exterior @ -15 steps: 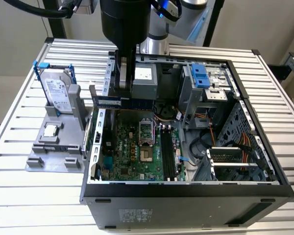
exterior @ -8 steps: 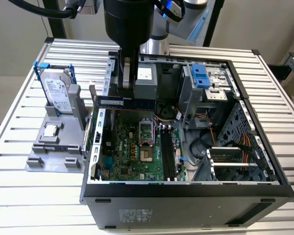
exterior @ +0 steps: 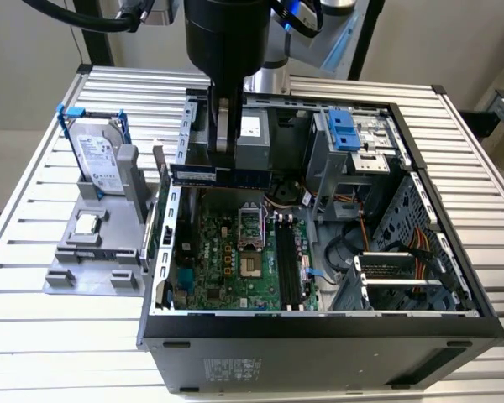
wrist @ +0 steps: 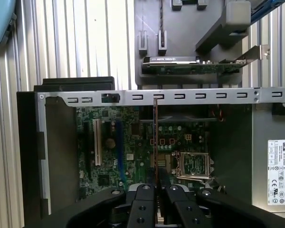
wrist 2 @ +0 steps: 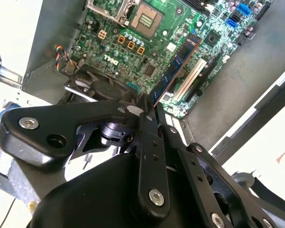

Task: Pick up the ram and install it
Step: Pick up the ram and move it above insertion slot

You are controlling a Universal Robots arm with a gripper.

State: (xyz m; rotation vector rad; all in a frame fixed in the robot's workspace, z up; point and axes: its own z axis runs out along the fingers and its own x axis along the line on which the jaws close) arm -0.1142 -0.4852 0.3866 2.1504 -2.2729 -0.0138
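Arm hangs vertical, wrist pointing straight down; gripper fingers drawn together, clamping the ram edge-on between the pads; stick projects beyond both fingertips.

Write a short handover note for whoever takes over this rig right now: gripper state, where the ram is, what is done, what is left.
Gripper: shut on the ram, gripping it near its middle.
Ram: held level in the air over the open computer case, above the motherboard and not touching it.
Done: the ram is picked up and is over the case.
Left: it is not yet seated in the black memory slots.
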